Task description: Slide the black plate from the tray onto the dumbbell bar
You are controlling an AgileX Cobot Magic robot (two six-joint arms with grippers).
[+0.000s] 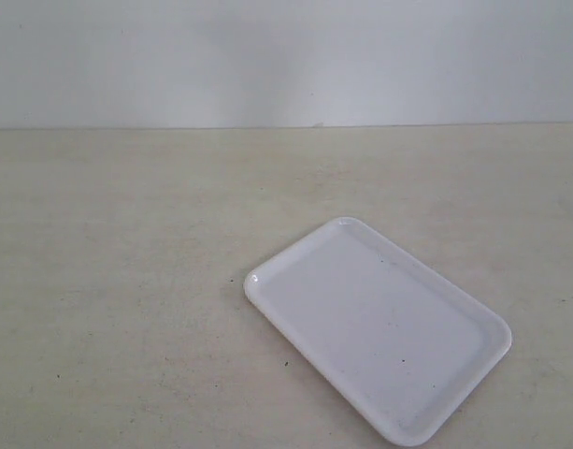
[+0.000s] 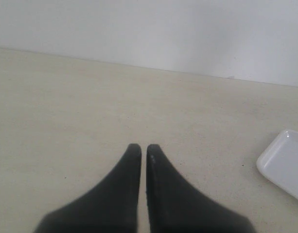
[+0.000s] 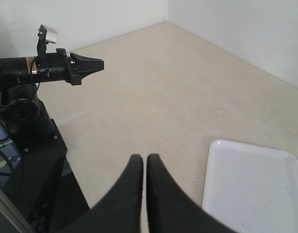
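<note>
The white tray (image 1: 379, 327) lies on the beige table, right of centre in the exterior view, with nothing on it. One corner of the tray (image 2: 284, 164) shows in the left wrist view, and a larger part of the tray (image 3: 253, 187) in the right wrist view. The black plate and the dumbbell bar are out of view in every frame. My left gripper (image 2: 144, 149) is shut with nothing in it, above bare table. My right gripper (image 3: 143, 159) is also shut and holds nothing, high above the table. Neither gripper appears in the exterior view.
The left arm (image 3: 46, 68) with its wrist camera stretches over the table's edge in the right wrist view, above a black robot base (image 3: 27, 145). A white wall (image 1: 286, 56) closes the far side of the table.
</note>
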